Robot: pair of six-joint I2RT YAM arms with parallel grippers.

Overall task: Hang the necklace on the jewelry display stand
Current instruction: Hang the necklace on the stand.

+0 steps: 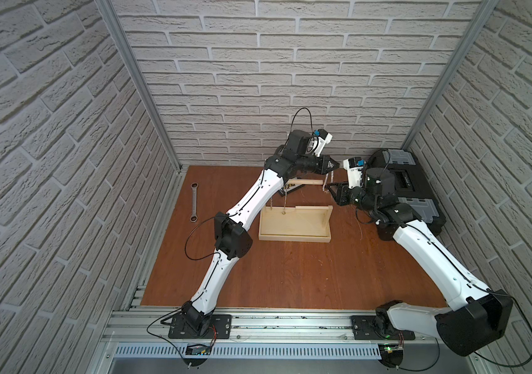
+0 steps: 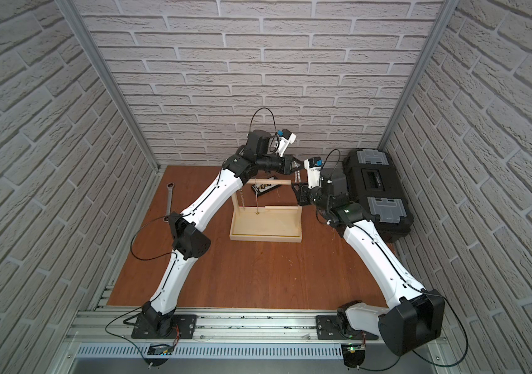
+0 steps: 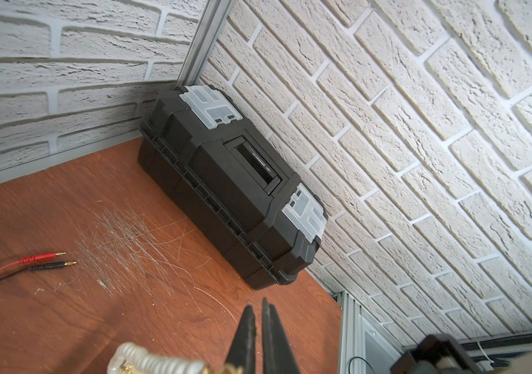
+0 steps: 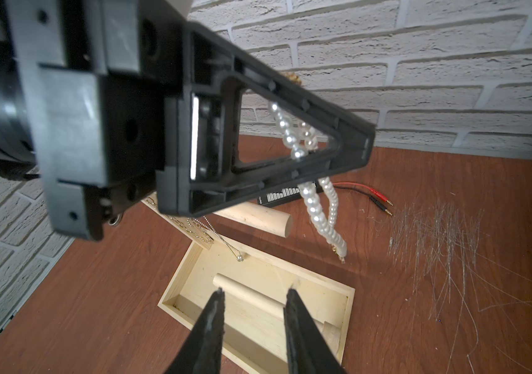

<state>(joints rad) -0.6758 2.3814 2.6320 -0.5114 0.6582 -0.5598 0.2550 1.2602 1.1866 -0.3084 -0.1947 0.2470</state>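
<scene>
The left claw, pinched shut, holds the white pearl-bead necklace dangling just beyond the free dowel end of the pale wooden jewelry display stand, while the right claw waits nearby, partly spread and empty.

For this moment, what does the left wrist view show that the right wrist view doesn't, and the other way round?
Only the left wrist view: the whole black toolbox, set in the corner against the brick wall.
Only the right wrist view: the jewelry display stand, thin chains hanging on it, and the open right hand pointing toward its tray.
Both: the pearl necklace held by the shut left hand, the red and black leads, and the scratched tabletop.
</scene>
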